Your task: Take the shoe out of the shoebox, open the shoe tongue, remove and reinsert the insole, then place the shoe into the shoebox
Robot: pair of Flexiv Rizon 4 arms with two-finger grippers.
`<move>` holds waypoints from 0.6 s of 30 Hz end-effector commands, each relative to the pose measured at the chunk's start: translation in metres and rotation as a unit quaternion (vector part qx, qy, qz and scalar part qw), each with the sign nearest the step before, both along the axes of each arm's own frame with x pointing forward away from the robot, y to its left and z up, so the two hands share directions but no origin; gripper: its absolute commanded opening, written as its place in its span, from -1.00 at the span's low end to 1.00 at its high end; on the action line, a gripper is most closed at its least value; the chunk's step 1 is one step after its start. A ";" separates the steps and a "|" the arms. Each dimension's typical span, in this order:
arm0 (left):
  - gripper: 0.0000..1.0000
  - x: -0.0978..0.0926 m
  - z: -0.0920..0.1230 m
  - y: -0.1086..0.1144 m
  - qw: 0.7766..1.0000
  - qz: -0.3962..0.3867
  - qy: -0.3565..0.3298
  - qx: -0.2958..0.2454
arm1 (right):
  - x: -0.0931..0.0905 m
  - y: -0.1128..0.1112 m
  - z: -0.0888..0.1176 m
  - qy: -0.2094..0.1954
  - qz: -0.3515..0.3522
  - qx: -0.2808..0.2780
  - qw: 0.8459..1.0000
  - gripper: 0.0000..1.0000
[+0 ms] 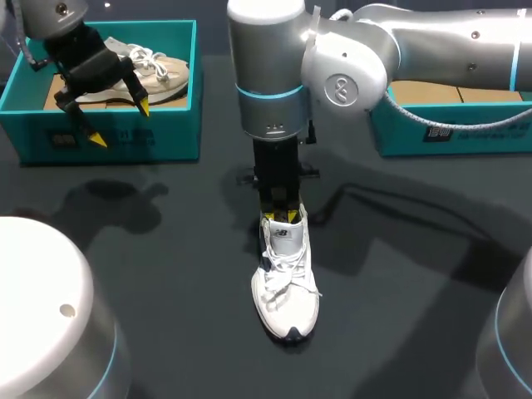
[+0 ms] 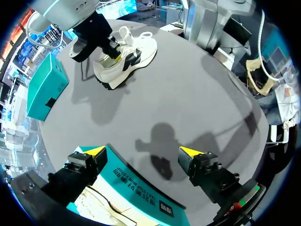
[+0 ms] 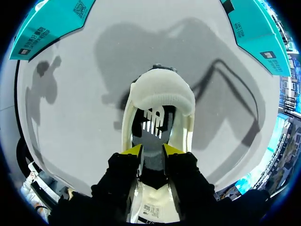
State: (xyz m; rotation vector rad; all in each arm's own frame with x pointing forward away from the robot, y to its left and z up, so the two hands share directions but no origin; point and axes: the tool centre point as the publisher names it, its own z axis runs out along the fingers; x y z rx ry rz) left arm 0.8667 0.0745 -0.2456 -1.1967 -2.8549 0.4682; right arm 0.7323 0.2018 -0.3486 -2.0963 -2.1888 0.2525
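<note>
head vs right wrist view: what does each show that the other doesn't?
Head only: the left hand, open, above the left shoebox, which holds a beige shoe; the laces of the white shoe.
Right wrist only: the inside of the shoe, with the logo on the insole, and the right hand partly open.
Both: the white shoe on the table, the right hand at its opening, the left shoebox and the right shoebox.
</note>
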 end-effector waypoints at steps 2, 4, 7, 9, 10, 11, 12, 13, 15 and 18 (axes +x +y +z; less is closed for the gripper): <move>1.00 -0.001 0.000 0.000 1.000 0.000 -0.001 0.001 | -0.005 -0.001 0.001 -0.003 0.001 0.003 1.000 -0.43; 1.00 -0.001 0.000 0.000 1.000 0.000 -0.001 0.001 | -0.006 -0.001 0.003 -0.003 0.001 0.003 1.000 -0.39; 1.00 -0.001 0.000 0.000 1.000 0.000 -0.001 0.001 | -0.009 -0.001 0.005 0.001 0.008 0.001 1.000 -0.22; 1.00 -0.001 0.000 0.000 1.000 0.000 -0.001 0.001 | -0.011 -0.002 0.005 0.001 0.012 0.001 1.000 -0.14; 1.00 -0.001 0.000 0.000 1.000 0.000 -0.001 0.001 | -0.012 -0.002 0.006 0.002 0.012 0.000 1.000 -0.10; 1.00 -0.001 0.000 0.000 1.000 0.000 -0.001 0.001 | -0.013 -0.003 0.006 0.000 0.013 0.001 1.000 -0.08; 1.00 -0.001 0.000 0.000 1.000 0.000 -0.001 0.001 | -0.013 -0.004 0.007 -0.002 0.015 0.003 1.000 -0.08; 1.00 -0.001 0.000 0.000 1.000 0.000 -0.001 0.001 | -0.014 -0.004 0.007 -0.002 0.015 0.003 1.000 -0.07; 1.00 -0.001 0.000 0.000 1.000 0.000 -0.001 0.001 | -0.015 -0.005 0.007 -0.001 0.019 0.004 1.000 -0.05; 1.00 -0.001 0.000 0.000 1.000 0.000 -0.001 0.001 | -0.016 -0.007 0.006 -0.002 0.028 0.010 1.000 0.34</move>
